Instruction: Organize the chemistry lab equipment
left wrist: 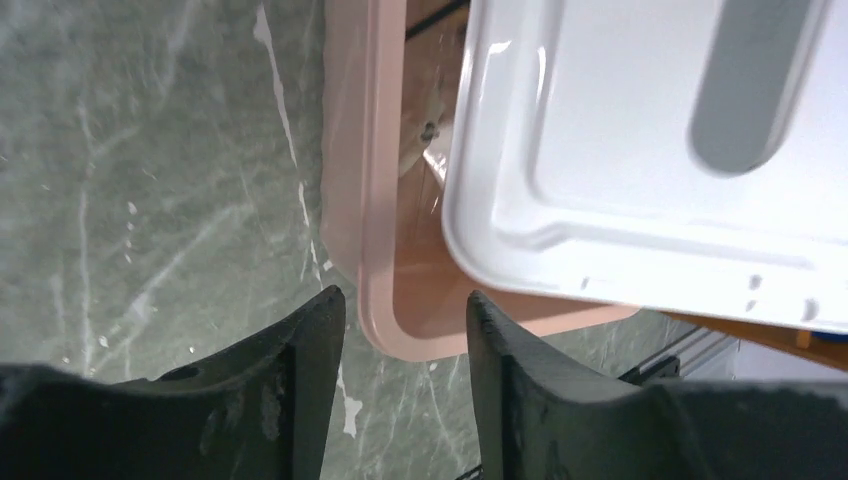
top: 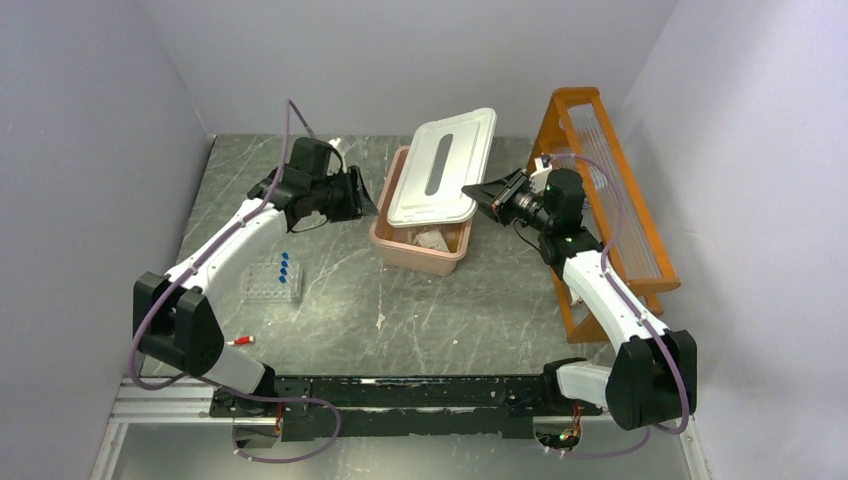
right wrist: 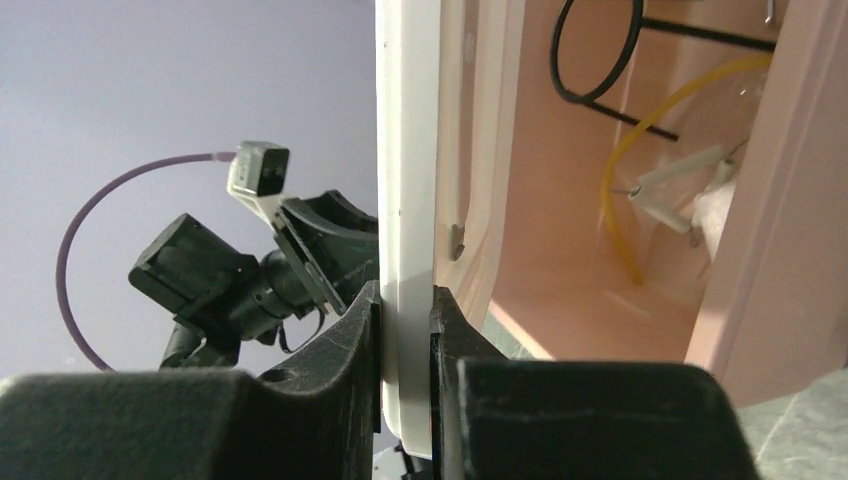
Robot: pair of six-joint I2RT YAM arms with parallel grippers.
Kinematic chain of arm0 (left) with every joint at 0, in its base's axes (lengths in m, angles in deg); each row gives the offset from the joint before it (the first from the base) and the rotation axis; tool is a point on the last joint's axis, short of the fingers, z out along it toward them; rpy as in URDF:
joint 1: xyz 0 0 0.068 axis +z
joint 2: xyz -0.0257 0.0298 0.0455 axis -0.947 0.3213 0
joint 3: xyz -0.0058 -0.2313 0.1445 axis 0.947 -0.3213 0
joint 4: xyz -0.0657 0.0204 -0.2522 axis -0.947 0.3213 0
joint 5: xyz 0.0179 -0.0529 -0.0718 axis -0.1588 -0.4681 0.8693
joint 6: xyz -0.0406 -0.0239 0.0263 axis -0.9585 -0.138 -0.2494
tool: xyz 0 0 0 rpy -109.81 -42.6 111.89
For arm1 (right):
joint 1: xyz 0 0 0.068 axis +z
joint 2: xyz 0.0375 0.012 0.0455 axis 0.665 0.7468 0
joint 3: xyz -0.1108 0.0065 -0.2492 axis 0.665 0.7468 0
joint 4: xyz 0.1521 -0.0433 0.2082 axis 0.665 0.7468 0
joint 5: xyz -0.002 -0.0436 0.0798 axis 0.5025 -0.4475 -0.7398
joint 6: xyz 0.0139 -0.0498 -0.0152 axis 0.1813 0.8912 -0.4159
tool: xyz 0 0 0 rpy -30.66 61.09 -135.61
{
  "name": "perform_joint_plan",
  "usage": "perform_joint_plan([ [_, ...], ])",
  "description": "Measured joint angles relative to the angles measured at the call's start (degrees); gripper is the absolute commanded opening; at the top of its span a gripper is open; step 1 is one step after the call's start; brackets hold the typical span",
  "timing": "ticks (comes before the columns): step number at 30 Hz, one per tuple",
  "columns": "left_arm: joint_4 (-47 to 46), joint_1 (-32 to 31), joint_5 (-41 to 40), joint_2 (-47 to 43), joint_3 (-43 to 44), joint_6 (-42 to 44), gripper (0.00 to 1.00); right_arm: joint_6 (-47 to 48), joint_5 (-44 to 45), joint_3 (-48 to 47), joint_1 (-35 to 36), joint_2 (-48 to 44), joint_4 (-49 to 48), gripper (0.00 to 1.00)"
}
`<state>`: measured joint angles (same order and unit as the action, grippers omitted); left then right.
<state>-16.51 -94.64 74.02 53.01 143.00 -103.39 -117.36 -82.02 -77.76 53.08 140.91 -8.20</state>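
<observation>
A pink bin (top: pixel 420 250) stands mid-table with a white lid (top: pixel 443 165) held tilted above it. My right gripper (top: pixel 478 195) is shut on the lid's right edge; in the right wrist view the fingers (right wrist: pixel 405 300) pinch the lid's rim (right wrist: pixel 408 150). Inside the bin (right wrist: pixel 560 200) lie a black wire ring (right wrist: pixel 598 50), amber tubing (right wrist: pixel 640 150) and a white rod-shaped piece (right wrist: pixel 680 175). My left gripper (top: pixel 365 198) is open beside the bin's left corner (left wrist: pixel 375 250), with nothing in it (left wrist: pixel 405 305), just below the lid (left wrist: pixel 620 170). Blue-capped tubes (top: pixel 283 266) stand in a clear rack at the left.
An orange wooden shelf (top: pixel 610 200) stands along the right wall, close behind my right arm. A red-capped white marker (top: pixel 240 341) lies near the left arm's base. A small pale patch of the tabletop's marbling lies in front of the bin.
</observation>
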Motion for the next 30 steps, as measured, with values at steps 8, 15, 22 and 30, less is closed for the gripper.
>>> perform_joint_plan([
  [8, -0.61, 1.95, -2.38, -2.97, 3.26, -0.39, 0.6, -7.23, -3.98, 3.58, 0.0, -2.56, -1.81, 0.0],
  [15, -1.79, 2.45, -0.09, -1.68, 3.26, -1.07, 0.69, -9.11, -5.4, 6.45, 0.02, -2.95, -1.73, 0.25],
  [22, -3.72, 2.45, 4.24, 2.45, 3.23, -1.66, 0.71, -4.07, -2.62, 4.31, 0.13, -3.08, 8.02, 0.61],
  [30, -2.91, 3.08, 6.19, 8.28, 6.21, 0.42, 0.71, 7.34, 2.08, -4.48, 0.15, -2.38, 24.33, 0.74],
])
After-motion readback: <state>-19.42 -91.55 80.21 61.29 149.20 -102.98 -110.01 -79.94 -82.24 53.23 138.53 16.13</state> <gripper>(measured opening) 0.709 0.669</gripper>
